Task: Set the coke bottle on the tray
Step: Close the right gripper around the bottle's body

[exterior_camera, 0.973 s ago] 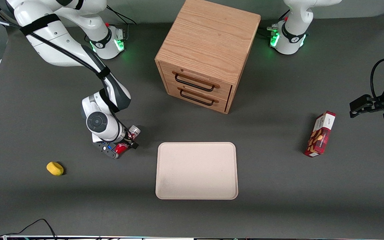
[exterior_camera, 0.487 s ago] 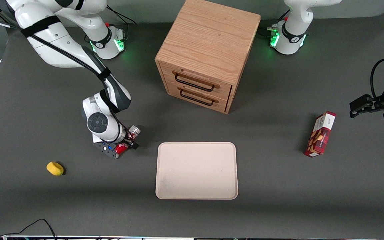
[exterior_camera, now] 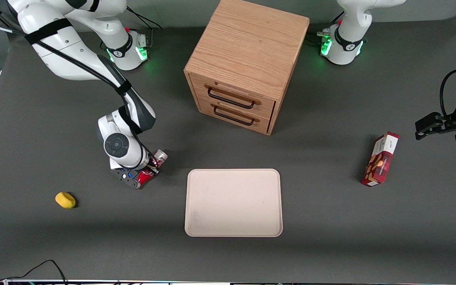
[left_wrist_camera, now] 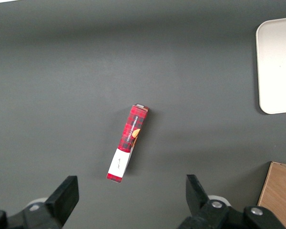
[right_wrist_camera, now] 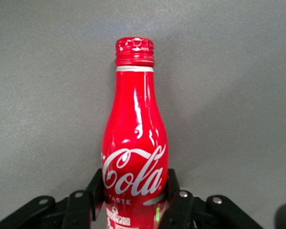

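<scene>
A: Yellow lump [exterior_camera: 65,200] sits toward working arm's end of table [exterior_camera: 331,245]. Then?
B: Tool [exterior_camera: 145,173], clamped on coke bottle [exterior_camera: 151,168], low over table beside tray [exterior_camera: 233,202], not on it.
A: Bottle looks?
B: Slim, glossy red w/ white script, red cap [right_wrist_camera: 134,51], silvery base.
A: Further along?
B: Wooden drawer cabinet [exterior_camera: 244,63], then red snack box [exterior_camera: 380,159] toward parked arm's end.

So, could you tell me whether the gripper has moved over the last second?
Barely: judged against the tray, the gripper holding the coke bottle has hardly shifted.
</scene>
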`<state>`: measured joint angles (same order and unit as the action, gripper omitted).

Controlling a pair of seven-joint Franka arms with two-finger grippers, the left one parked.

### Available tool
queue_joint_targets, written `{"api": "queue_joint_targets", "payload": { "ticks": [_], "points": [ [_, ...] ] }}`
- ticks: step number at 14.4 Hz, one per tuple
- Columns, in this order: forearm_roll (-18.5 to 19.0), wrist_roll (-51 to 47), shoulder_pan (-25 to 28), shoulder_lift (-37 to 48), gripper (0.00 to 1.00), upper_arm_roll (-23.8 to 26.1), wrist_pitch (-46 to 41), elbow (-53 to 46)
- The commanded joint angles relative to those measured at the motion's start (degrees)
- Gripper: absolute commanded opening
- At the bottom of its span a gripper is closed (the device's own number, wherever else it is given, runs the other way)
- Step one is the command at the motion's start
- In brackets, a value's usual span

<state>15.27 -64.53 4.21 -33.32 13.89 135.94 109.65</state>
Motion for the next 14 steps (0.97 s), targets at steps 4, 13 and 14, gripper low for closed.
{"api": "queue_joint_targets", "payload": {
  "ticks": [4,13,14],
  "points": [
    [2.14,-2.27,0.09,0.27,0.00,-0.09,0.55,0.39],
    [-2.85,-0.43,-3.23,11.25,0.00,4.20,-15.32,-4.25],
    [-4.79,1.58,-4.81,12.22,0.00,5.96,-19.71,-7.14]
  ]
}}
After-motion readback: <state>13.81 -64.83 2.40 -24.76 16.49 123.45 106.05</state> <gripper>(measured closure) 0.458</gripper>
